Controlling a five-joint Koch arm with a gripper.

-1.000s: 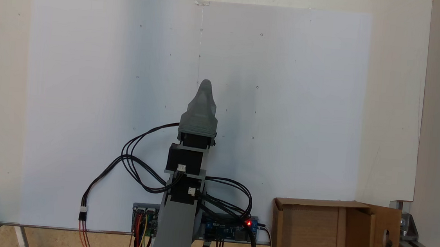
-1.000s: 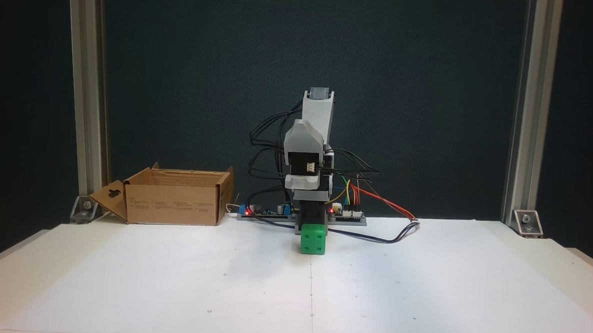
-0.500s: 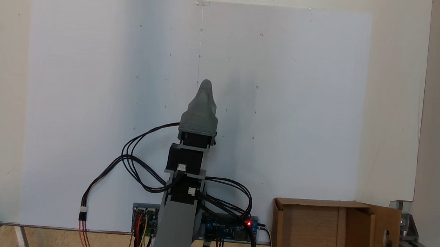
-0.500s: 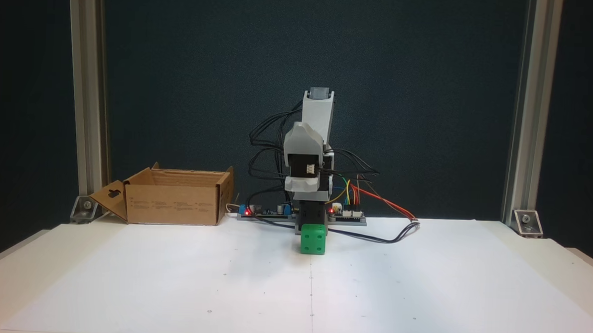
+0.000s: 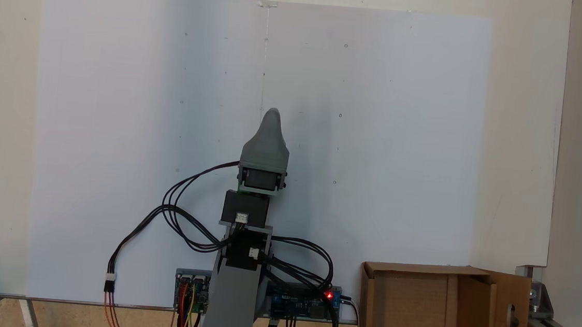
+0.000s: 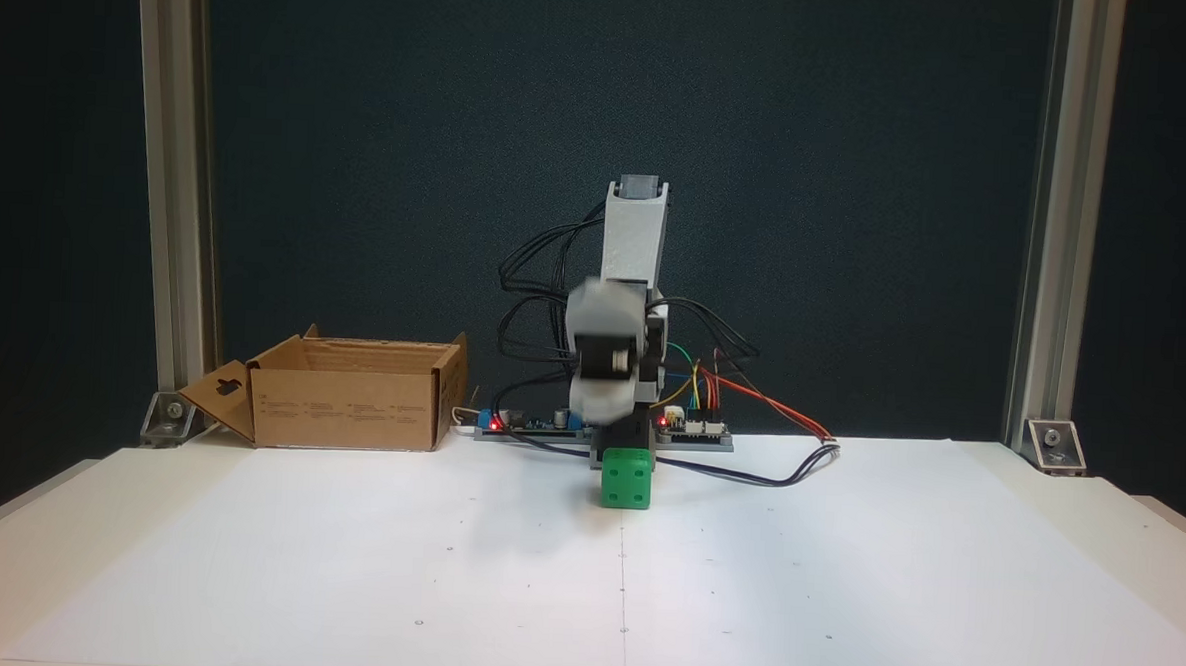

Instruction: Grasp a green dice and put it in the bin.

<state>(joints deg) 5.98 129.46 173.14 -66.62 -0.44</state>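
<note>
Broadly, the white paper-covered table (image 6: 343, 562) carries everything, and the brown corrugated cardboard box with flaps (image 6: 350, 402), the bin, stands at its far edge, toward nine o'clock from the arm in the front-facing fixed view; looking down from behind the arm, the same box (image 5: 414, 308) sits at about four o'clock from the wrist. Next in size, the grey printed arm (image 6: 635, 235) rises at the middle, its wrist housing blurred. From it the claw (image 6: 626, 445) points forward, out over the table toward the front camera, not down onto the small bright green cube with darker pips (image 6: 627, 479), the dice, which rests on the paper beneath the wrist. From above, the wrist behind the grey claw shell (image 5: 267, 141) hides all but a sliver of the dice. Whether the jaws are clenched or released I cannot tell. I judge the coming move turns on this: dice under the wrist, behind the claw, bin well apart toward nine o'clock.
</note>
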